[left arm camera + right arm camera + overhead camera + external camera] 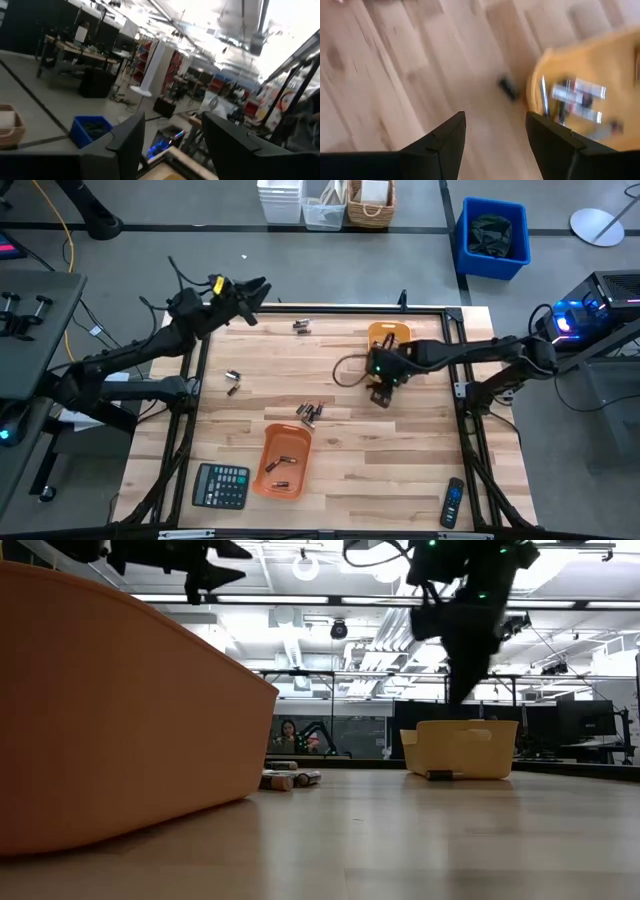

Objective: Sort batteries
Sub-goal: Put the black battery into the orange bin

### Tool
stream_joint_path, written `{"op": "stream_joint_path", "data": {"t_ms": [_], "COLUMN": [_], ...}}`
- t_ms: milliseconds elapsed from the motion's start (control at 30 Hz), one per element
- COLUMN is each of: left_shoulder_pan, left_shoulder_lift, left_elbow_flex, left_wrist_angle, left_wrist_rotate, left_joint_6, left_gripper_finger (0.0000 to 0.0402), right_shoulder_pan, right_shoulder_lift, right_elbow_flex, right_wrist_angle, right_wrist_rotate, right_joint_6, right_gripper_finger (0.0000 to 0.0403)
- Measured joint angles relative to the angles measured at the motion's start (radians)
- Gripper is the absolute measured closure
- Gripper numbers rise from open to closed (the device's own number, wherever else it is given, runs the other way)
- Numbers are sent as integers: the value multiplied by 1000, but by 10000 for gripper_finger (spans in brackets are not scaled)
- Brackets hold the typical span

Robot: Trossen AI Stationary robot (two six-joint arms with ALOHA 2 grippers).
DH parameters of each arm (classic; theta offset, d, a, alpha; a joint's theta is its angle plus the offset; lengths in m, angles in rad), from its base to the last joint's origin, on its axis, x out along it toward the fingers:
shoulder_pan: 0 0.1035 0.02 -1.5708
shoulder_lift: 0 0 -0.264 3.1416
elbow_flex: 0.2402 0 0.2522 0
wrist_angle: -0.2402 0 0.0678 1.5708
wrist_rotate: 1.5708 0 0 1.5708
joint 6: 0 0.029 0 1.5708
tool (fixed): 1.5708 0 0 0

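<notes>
The batteries [577, 97] inside the far orange tray [620, 50] are smeared past counting in the right wrist view, that tray is cut by the picture's edge, and the near tray [100, 710] overfills the low view.

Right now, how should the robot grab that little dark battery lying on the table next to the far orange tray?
Grip the small dark battery across its middle, coming straight down. It lies flat on the wood, just off the far orange tray, so the fingers should straddle its round sides. The open right hand hovers nearby.
</notes>
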Motion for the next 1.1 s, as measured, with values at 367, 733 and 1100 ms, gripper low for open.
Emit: {"op": "stream_joint_path", "data": {"t_ms": [367,733,1100], "left_shoulder_pan": [0,0,0], "left_shoulder_lift": [54,56,56], "left_elbow_flex": [0,0,0], "left_wrist_angle": [21,31,27], "left_wrist_rotate": [14,-17,-20], "left_joint_6": [-23,-6,-5], "left_gripper_finger": [213,213,213], "right_shoulder_pan": [50,-39,-79], "right_shoulder_lift": [151,216,218], "right_elbow_flex": [0,-1,-1], "right_wrist_angle": [89,12,93], "right_wrist_rotate": [-130,-13,18], "right_joint_6": [-166,-264,-486], "right_gripper_finger": [231,269,269]}}
